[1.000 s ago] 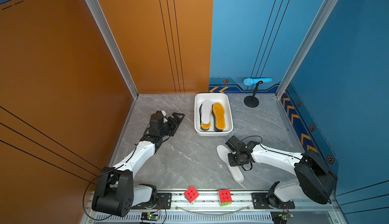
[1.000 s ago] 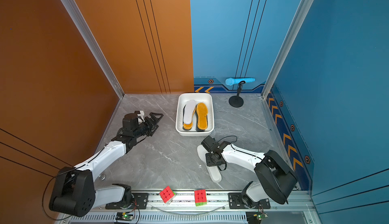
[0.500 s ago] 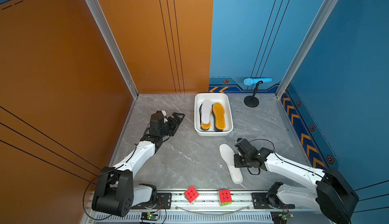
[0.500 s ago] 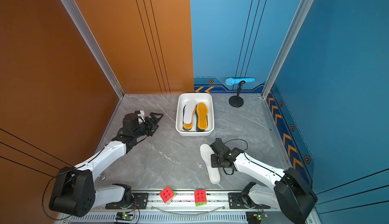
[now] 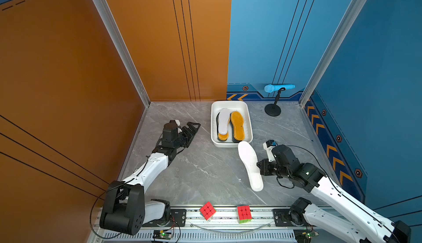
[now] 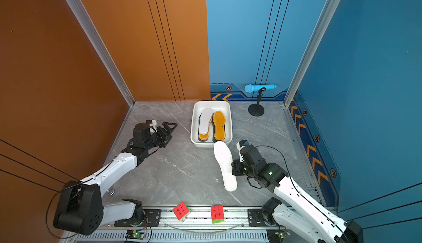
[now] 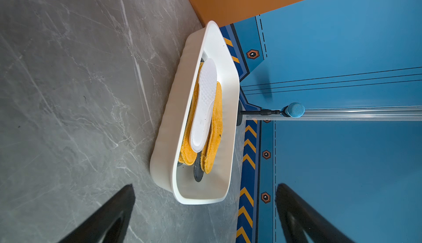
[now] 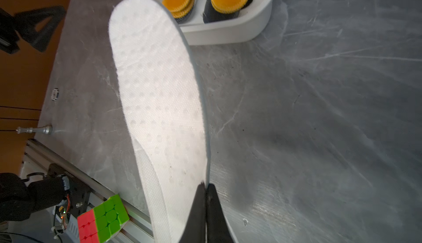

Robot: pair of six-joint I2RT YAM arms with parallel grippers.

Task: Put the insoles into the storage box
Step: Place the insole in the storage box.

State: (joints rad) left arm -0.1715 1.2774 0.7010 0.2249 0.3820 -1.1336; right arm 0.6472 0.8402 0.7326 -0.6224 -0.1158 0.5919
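Right jaws have closed on the edge of the white insole [image 5: 250, 165], bringing its toe beside the storage box [image 5: 212, 125]. Left jaws stand wide open, idle. Placement looks next.

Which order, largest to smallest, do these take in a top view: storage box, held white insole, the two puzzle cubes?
1. storage box, by area.
2. white insole.
3. The two puzzle cubes look alike, so unranked.

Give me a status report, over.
Left gripper open, empty. Right gripper shut on edge of white insole, toe at storage box rim. Nothing blocking.
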